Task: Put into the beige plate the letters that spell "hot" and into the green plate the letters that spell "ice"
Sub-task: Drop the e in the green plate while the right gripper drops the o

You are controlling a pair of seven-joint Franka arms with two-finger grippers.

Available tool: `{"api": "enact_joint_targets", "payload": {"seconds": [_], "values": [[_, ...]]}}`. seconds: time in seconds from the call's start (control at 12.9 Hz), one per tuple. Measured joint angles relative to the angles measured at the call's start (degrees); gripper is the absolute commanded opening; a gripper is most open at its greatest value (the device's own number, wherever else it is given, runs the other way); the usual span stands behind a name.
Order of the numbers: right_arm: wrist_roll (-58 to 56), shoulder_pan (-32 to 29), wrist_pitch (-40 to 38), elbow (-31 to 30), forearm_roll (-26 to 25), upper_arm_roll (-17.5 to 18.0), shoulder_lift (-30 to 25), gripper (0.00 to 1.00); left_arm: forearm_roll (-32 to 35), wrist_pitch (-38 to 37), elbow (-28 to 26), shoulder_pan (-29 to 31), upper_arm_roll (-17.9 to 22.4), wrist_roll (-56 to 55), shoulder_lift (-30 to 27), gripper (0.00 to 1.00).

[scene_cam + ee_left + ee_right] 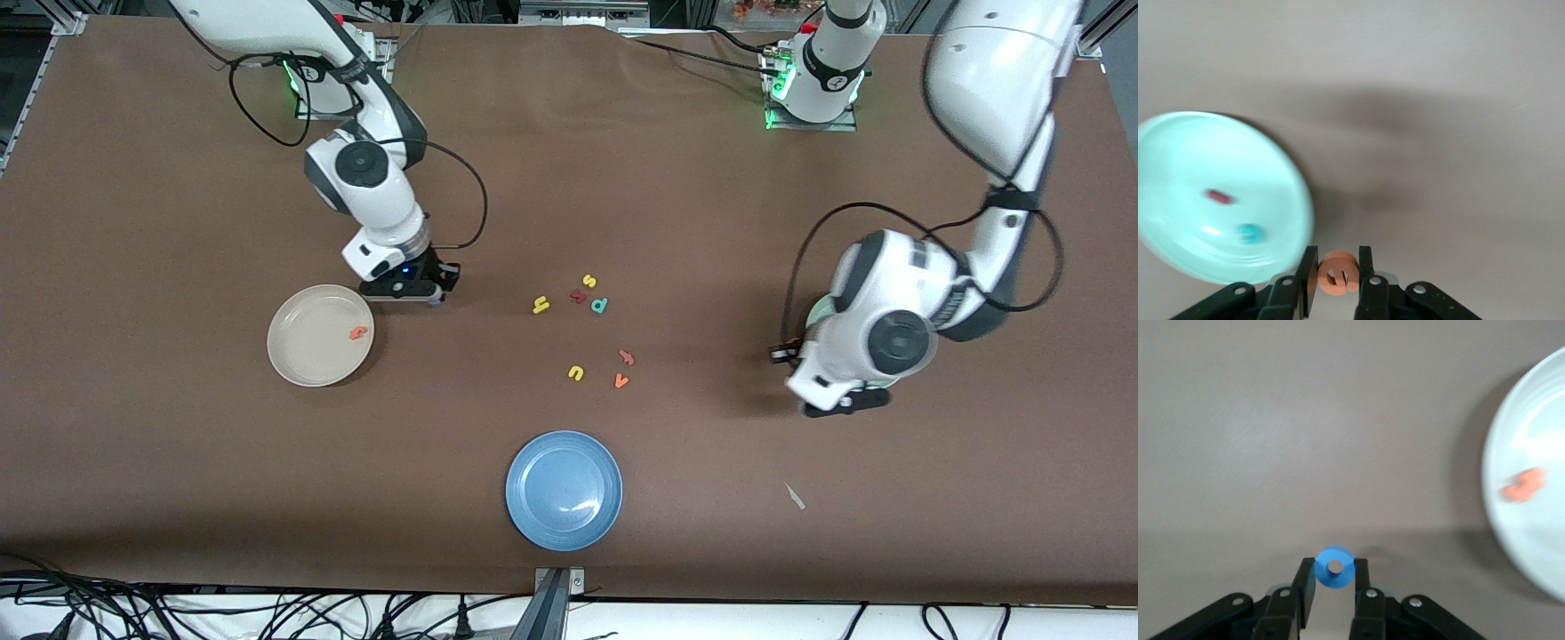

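Observation:
My right gripper (1335,563) is shut on the blue ring-shaped o (1335,569). In the front view it (411,290) hangs just beside the beige plate (307,356), where the orange t (357,333) lies. My left gripper (1338,255) is shut on the orange e (1338,272) next to the rim of the green plate (1178,153). That plate holds the dark red i (1219,197) and the teal c (1249,233). The left wrist (876,342) hides most of the green plate (817,311) in the front view. The yellow h (540,305) lies mid-table.
Near the h lie a yellow s (589,281), a dark red letter (579,296), a teal p (600,305), a yellow u (576,372), an orange v (621,380) and another orange letter (627,357). A blue plate (564,490) sits nearer the front camera.

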Motion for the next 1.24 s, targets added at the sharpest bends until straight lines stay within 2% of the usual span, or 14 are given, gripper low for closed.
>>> {"api": "enact_joint_targets", "payload": {"seconds": [0.23,0.39,0.46,0.54,0.62,0.7,0.85,1.08,1.16,1.24], "values": [[-6.2,-4.9,-1.8,0.0,0.0,-0.1,-2.8,0.0,0.0,-1.7,-2.3,7.0,0.1,10.5,-0.2,0.15],[-9.1,-7.8,-2.2,-0.2,0.0,-0.3,-3.2,0.0,0.0,-1.7,-3.8,11.4,0.2,16.3,-0.2,0.21],[-10.5,-8.8,-2.2,-0.3,0.0,-0.8,-3.2,0.0,0.0,-1.6,-4.3,12.9,0.2,18.0,-0.1,0.32],[-12.1,-9.6,-2.2,-0.5,0.0,-1.7,-3.1,0.0,0.0,-1.6,-4.6,13.6,0.2,18.9,0.1,0.49],[-13.3,-10.2,-2.2,-0.5,0.0,-2.8,-3.1,0.04,0.0,-1.6,-5.0,13.6,0.1,19.0,0.2,0.77],[-14.4,-10.5,-2.0,-0.5,0.0,-3.7,-3.1,0.05,0.0,-1.6,-5.3,13.5,-0.3,19.0,0.3,1.0],[-15.2,-10.7,-0.6,-0.5,0.0,-4.6,-2.6,0.11,0.0,-1.5,-5.2,13.2,-0.7,19.0,0.2,1.0],[-15.3,-10.7,1.1,-0.5,0.0,-5.2,-1.5,0.12,0.0,-1.4,-3.5,13.1,-1.2,19.0,-2.6,1.0],[-15.3,-10.7,1.1,-0.5,0.0,-5.2,-1.4,0.15,0.0,-1.4,-2.4,13.1,-1.2,19.0,-4.1,1.0],[-15.3,-10.7,1.2,-0.5,0.0,-5.2,-1.4,0.3,0.0,-1.7,-1.1,13.1,-1.2,19.0,-5.4,1.0]]}}
